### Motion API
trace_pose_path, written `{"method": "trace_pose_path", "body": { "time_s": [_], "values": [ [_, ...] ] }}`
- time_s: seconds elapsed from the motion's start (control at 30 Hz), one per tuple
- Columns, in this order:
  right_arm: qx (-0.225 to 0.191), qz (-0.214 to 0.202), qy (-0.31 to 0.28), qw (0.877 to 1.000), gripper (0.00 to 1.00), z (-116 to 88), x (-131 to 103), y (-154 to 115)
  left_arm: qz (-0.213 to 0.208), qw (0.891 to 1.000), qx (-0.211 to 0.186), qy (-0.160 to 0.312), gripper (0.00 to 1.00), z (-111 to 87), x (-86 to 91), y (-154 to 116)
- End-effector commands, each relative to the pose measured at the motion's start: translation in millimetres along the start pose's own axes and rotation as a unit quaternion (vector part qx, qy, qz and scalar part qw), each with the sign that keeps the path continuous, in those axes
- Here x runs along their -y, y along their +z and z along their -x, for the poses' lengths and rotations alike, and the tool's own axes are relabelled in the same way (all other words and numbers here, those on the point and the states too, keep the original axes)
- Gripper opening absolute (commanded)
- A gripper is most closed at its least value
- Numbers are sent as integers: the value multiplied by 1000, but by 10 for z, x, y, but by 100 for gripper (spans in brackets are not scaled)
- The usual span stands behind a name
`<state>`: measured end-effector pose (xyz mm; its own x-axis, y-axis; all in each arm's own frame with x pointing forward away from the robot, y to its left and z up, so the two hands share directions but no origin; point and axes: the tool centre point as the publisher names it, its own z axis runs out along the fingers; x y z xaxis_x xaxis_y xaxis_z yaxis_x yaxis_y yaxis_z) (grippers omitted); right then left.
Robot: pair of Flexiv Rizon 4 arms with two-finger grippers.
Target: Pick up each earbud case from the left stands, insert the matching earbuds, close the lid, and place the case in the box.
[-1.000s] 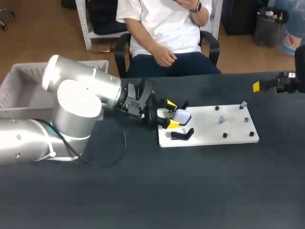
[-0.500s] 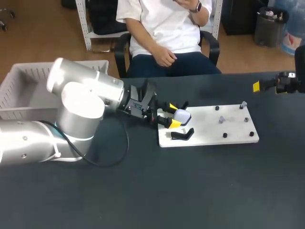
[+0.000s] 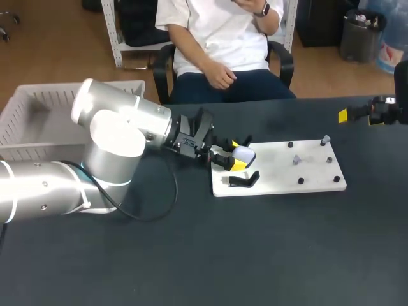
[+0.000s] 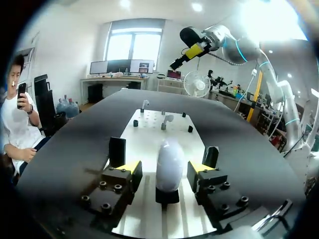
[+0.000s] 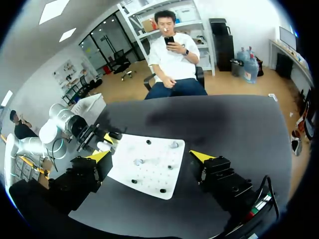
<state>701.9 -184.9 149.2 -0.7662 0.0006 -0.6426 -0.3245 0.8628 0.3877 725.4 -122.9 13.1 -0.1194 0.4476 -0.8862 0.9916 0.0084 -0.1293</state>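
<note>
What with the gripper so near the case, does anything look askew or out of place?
Nothing stands out. The case stands upright on its stand between the left gripper's open fingers, and two earbuds sit on the board.

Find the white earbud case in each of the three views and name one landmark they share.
Head view: earbud case at the white board's left end, between the left tool's fingers.
Left wrist view: upright on its stand between the open fingers, board beneath.
Right wrist view: small, at the board's edge beside the left tool.
Shared landmark: the white board.
</note>
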Motion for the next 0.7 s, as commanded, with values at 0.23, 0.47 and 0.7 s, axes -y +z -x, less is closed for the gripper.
{"method": "trace_pose_path", "body": {
  "time_s": [0.23,0.47,0.7],
  "values": [
    [0,-1,0,1000,100,-4,-3,-5,-5,1000,-1,-5,49,-30,-51,45],
    [0,-1,0,1000,100,-4,-3,-5,-9,1000,0,-5,29,-32,-51,76],
    [0,-1,0,1000,100,-4,-3,-5,-12,1000,-1,-5,0,-41,-48,78]
  ]
}}
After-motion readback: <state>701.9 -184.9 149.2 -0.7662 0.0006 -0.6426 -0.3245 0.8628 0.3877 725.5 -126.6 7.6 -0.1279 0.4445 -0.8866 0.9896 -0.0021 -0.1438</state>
